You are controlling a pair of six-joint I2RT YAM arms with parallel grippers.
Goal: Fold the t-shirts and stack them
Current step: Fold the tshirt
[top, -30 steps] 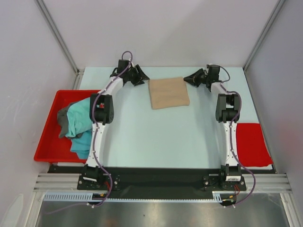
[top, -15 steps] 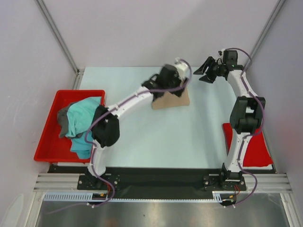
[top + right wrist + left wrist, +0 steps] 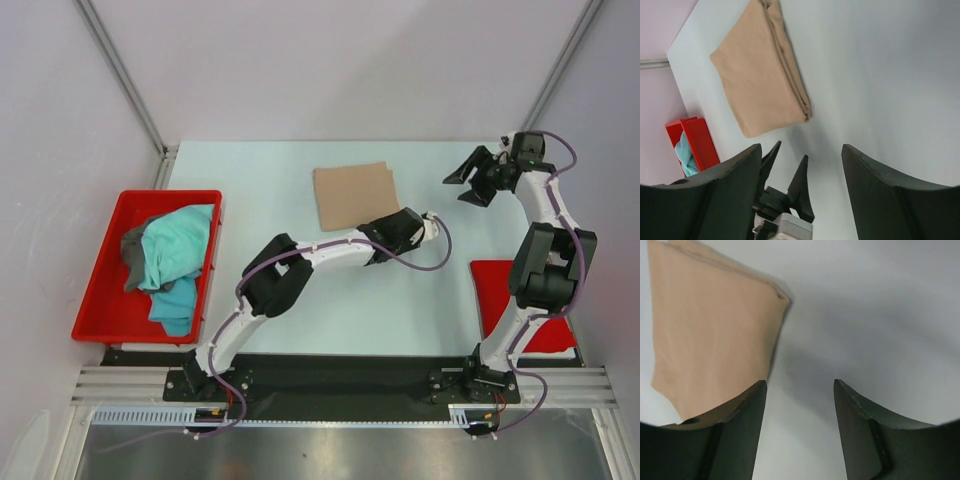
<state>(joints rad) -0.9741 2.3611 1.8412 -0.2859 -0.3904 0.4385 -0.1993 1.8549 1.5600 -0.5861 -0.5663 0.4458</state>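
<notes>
- Tan t-shirt (image 3: 355, 195): folded into a flat rectangle at the far centre of the desk (image 3: 420, 320). The right wrist view shows layered fold edges along one side. Nothing touches it.
- Left fingers (image 3: 752, 405): spread apart, with only bare desk in the gap, so they hold nothing. They sit just beside the near right corner of the tan t-shirt. Judgement: this spot suits either a grab at that edge or a retreat from the fold. I cannot tell which.
- Right fingers (image 3: 747, 165): also spread and empty, held at the far right of the desk, well apart from the cloth. Judgement: the arm is kept out there so it does not disturb the fold.
- Teal t-shirt (image 3: 175, 245) and dark grey t-shirt (image 3: 132, 250): crumpled together in the red tray (image 3: 95, 290) at the left. The teal one lies on top and rests against the tray's right wall. Judgement: the tray serves as the supply bin, and these two are unfolded.
- Red mat (image 3: 487, 285): lies flat at the near right, partly hidden by the right arm. No shirt shows on its visible part. Judgement: it is the likely stacking place, so the tan fold probably goes there.
- Progress, judged: one shirt of three is folded and none are stacked.
</notes>
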